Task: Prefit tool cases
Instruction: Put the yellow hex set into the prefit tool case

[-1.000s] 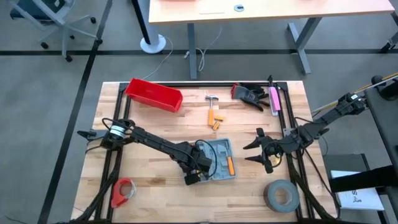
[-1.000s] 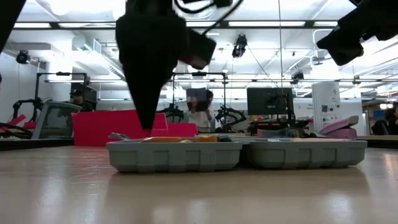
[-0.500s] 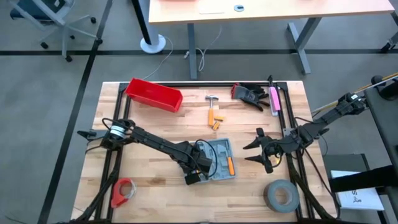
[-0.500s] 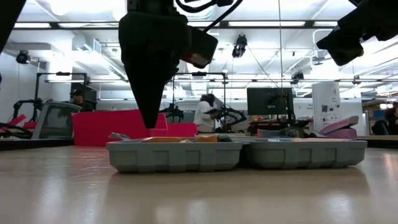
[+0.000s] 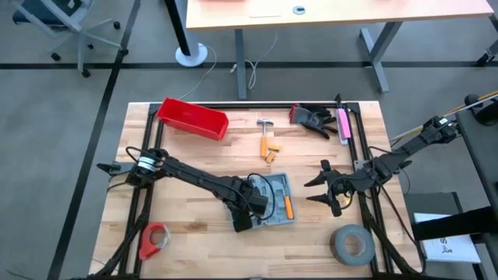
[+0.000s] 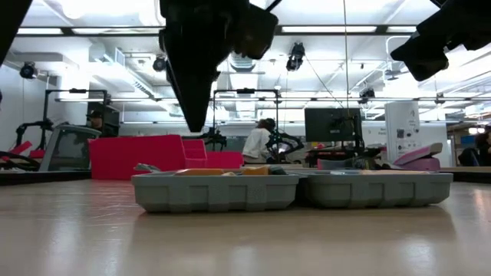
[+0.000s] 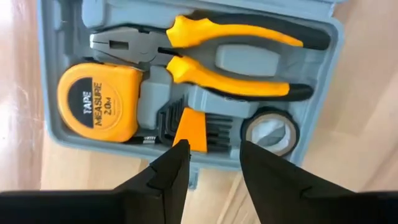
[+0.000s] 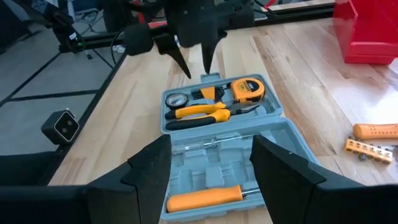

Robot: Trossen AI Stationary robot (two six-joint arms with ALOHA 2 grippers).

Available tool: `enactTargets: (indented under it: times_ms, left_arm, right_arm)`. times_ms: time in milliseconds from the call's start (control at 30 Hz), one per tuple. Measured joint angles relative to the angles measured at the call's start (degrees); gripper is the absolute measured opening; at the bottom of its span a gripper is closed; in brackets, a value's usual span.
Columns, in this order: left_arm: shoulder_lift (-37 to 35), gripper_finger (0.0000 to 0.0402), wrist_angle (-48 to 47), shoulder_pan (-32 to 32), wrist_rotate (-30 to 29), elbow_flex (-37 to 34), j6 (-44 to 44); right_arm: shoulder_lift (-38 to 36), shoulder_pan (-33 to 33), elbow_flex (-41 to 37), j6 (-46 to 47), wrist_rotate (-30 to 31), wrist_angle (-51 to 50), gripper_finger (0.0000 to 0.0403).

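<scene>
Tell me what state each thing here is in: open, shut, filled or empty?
Tool case: open, lying flat on the table.
Pliers: seated in their recess.
Tape measure: seated in its recess.
Left tool: open, empty, raised above the case's edge.
Right tool: open, empty, beside the case.
Red bin: inside not visible.

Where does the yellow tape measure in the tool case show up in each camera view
High view: too small to make out inside the tool case.
Low view: hidden by the case wall.
Left wrist view: yellow tape measure, beside the pliers.
Right wrist view, far end of the case.
Shared landmark: the pliers.
</scene>
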Motion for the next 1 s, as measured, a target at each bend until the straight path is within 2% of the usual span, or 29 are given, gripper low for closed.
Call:
enactTargets:
  times_ms: [233, 433, 500, 633, 800, 900, 1000]
  left_arm:
    - [-0.02, 0.0135, -2.07, 0.31, 0.02, 1.76, 0.67]
    - [-0.07, 0.0119, -0.65, 0.82, 0.18, -1.69, 0.72]
    - [-0.09, 0.0116, 2.08, 1.03, 1.42, -4.12, 1.32]
    - [-0.09, 0.0115, 14.46, 1.3, 3.32, -13.04, 1.93]
    - [-1.35, 0.0114, 25.01, 1.89, 7.91, -22.31, -2.1]
    - [-1.53, 0.0114, 24.41, 1.87, 8.07, -21.95, -2.32]
    - [-1.91, 0.0114, 21.05, 1.73, 5.93, -18.36, -1.23]
  right_arm:
    - [0.0, 0.0, 0.0, 0.37, 0.0, 0.01, 0.0199]
    - [0.01, 0.0, 0.0, 0.35, -0.01, 0.0, 0.0199]
    - [0.0, 0.0, 0.0, 0.35, 0.0, 0.0, 0.0199]
    - [0.0, 0.0, 0.0, 0.37, 0.0, 0.0, 0.0199]
    - [0.0, 0.23, 0.0, 0.47, 0.01, -0.63, 0.0199]
    - [0.0, 0.22, 0.0, 0.39, 0.2, -0.52, 0.0199]
    - [0.02, 0.24, 0.0, 0.49, 0.44, -0.47, 0.0199]
